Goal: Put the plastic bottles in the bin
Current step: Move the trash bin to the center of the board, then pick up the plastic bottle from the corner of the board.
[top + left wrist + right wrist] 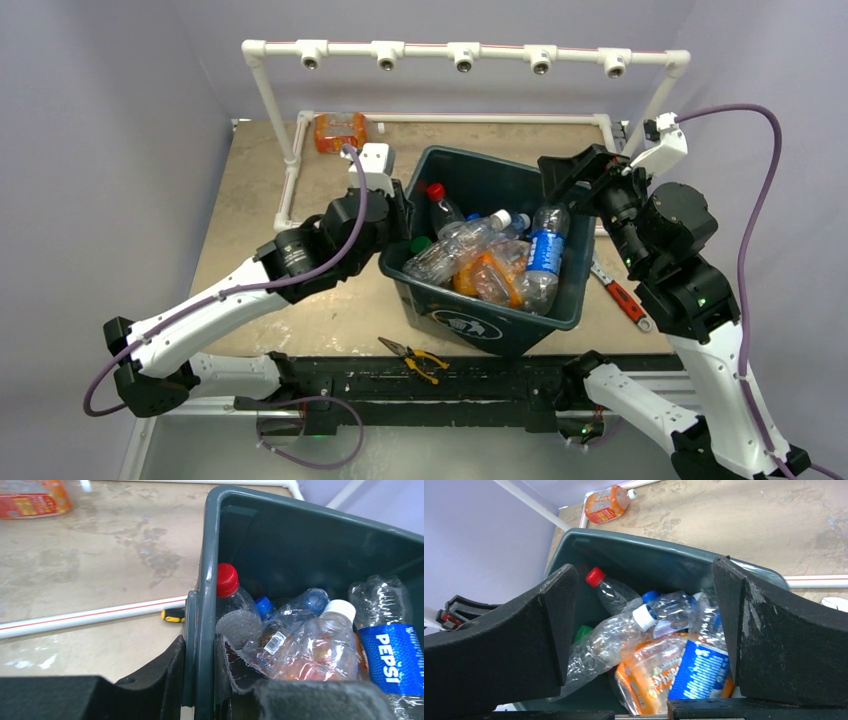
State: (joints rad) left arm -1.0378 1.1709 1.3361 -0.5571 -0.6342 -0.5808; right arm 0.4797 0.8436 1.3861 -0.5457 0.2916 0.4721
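Tool on the left point(200, 685) is pinching a wall of the bin point(500, 325), right tool point(644, 610) is gaping empty above; tugging could tip bottles point(490, 255) out.

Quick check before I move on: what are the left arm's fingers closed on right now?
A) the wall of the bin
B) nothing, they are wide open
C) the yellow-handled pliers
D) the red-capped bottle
A: in the left wrist view the left fingers sit one outside and one inside the bin, pinching its wall between them.
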